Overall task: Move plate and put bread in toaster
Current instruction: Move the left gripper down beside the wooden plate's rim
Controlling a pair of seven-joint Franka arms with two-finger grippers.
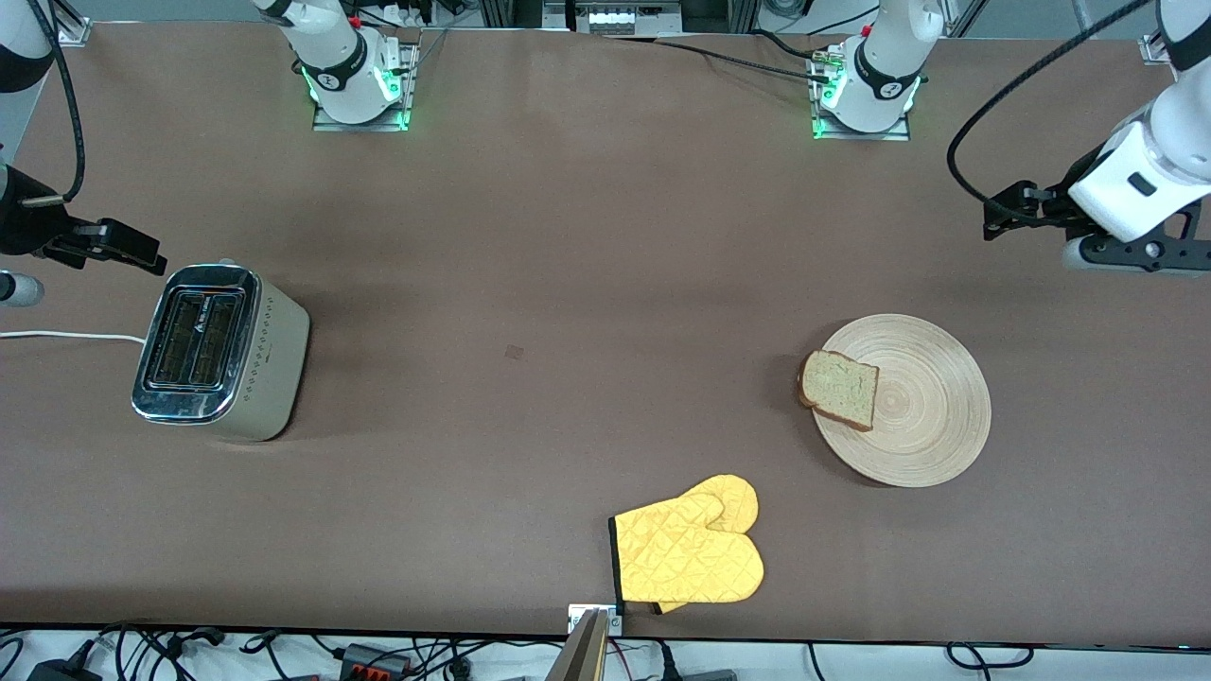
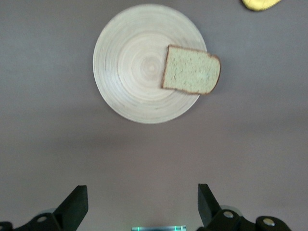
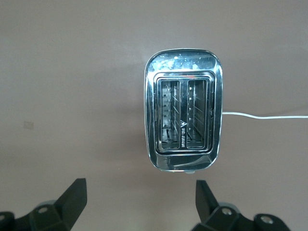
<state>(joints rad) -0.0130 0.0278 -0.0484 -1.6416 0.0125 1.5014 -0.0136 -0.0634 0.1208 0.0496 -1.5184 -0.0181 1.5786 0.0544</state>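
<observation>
Between toaster (image 1: pixel 222 355) and plate (image 1: pixel 922 407), yellow oven mitt (image 1: pixel 691 549) nearer camera

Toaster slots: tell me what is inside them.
The boxy beige toaster with the chrome top shows only bare wire racks in both slots; no bread. The slot floors are too dark to see.
</observation>
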